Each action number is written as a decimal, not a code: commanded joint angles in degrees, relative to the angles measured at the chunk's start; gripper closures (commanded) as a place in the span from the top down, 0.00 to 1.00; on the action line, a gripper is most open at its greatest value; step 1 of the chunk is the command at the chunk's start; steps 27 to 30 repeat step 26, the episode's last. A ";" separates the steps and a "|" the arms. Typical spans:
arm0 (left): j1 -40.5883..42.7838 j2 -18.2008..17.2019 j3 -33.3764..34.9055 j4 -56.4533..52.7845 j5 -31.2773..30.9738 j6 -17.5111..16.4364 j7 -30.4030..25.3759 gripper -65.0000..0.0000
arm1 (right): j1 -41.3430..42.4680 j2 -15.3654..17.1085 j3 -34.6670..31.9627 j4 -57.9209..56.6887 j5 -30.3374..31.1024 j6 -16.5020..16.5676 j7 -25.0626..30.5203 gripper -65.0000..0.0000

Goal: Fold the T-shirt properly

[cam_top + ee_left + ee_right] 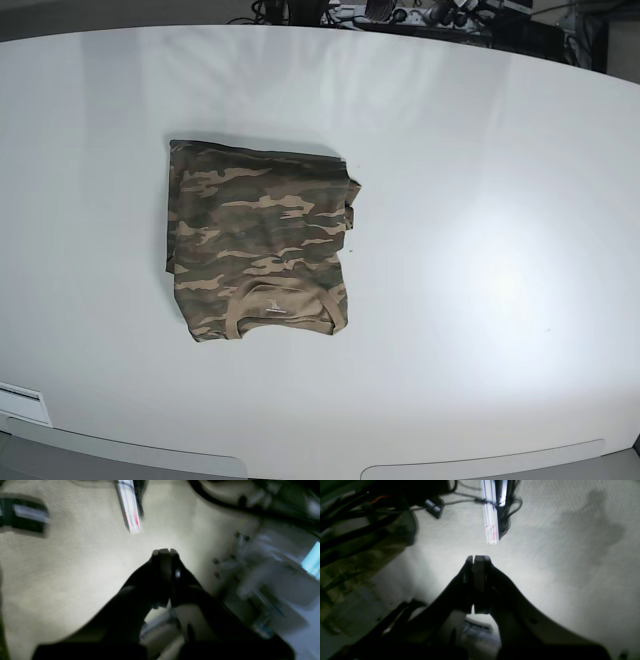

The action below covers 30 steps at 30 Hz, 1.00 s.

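Note:
The T-shirt lies folded into a compact rectangle on the left half of the white table in the base view. Its tan collar faces the near edge. Neither arm shows in the base view. In the left wrist view my left gripper is shut with its jaws pressed together and nothing between them. In the right wrist view my right gripper is shut the same way and empty. Both wrist views point away from the table at a pale textured surface, and the shirt does not clearly show in them.
A long white light bar hangs ahead of the left gripper and also shows in the right wrist view with cables. Blurred equipment fills the right of the left wrist view. Cables and gear line the table's far edge.

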<state>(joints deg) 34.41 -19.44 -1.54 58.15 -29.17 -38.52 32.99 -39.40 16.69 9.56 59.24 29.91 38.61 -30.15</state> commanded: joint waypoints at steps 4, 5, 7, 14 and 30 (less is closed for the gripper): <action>-7.13 4.44 2.21 -10.95 12.98 -0.35 -15.74 0.00 | 6.95 0.15 -7.23 -8.04 -6.75 -4.13 10.95 0.00; -9.01 5.60 2.75 -13.64 16.09 0.09 -19.65 0.00 | 8.70 -0.11 -9.03 -9.49 -7.98 -5.57 11.63 0.00; -12.61 7.93 4.48 -18.93 21.03 4.50 -26.23 0.00 | 12.02 -1.03 -12.39 -11.69 -10.36 -9.51 12.33 0.00; -18.82 13.64 15.93 -28.57 19.82 29.51 -34.56 0.00 | 18.47 -5.60 -20.79 -13.79 -18.51 -24.17 13.11 0.00; -20.46 13.90 26.67 -28.76 10.16 30.88 -36.41 0.00 | 18.78 -10.80 -22.01 -13.77 -23.74 -24.74 13.73 0.00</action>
